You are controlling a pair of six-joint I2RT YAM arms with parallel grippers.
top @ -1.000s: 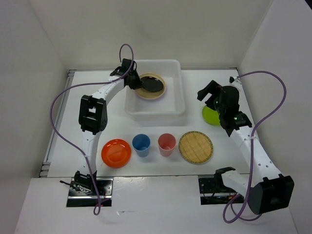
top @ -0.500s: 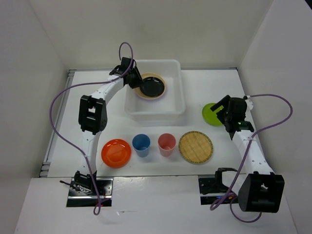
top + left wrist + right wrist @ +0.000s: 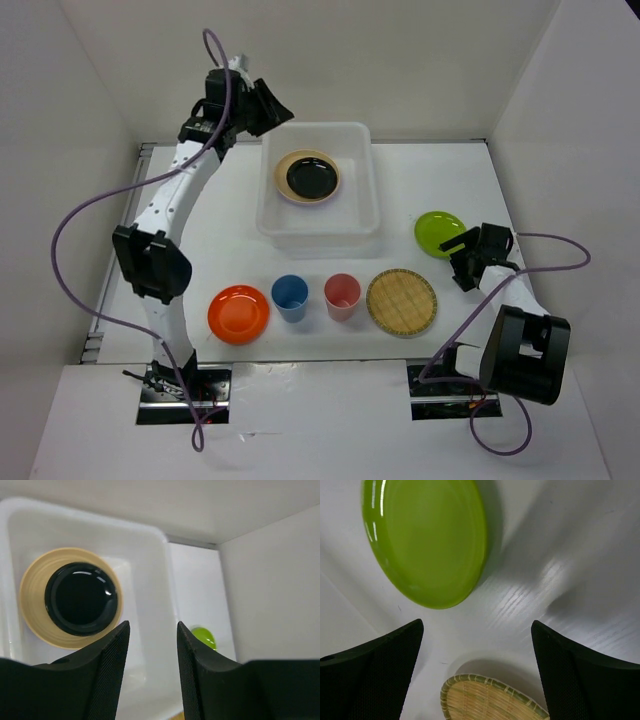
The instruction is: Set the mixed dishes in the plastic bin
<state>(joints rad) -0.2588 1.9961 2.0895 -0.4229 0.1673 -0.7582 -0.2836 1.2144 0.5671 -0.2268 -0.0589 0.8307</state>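
The plastic bin (image 3: pixel 366 190) holds a black plate (image 3: pixel 312 178) stacked on a pale yellow plate (image 3: pixel 283 172). My left gripper (image 3: pixel 272 108) hangs open and empty above the bin's back left corner. Its wrist view looks down on the black plate (image 3: pixel 81 599), the yellow plate (image 3: pixel 35 600) and the bin wall (image 3: pixel 150 580). A lime green plate (image 3: pixel 439 233) lies right of the bin. My right gripper (image 3: pixel 462 262) stands open low over the table, between the green plate (image 3: pixel 425 540) and the woven disc (image 3: pixel 490 700). It touches neither.
In a row in front of the bin lie an orange plate (image 3: pixel 238 313), a blue cup (image 3: pixel 290 297), a pink-red cup (image 3: pixel 342 295) and the woven disc (image 3: pixel 401 301). White walls enclose the table on three sides.
My left gripper opened, left the black plate in the bin and rose back over the bin's rear corner. My right arm swung down to the near side of the green plate.
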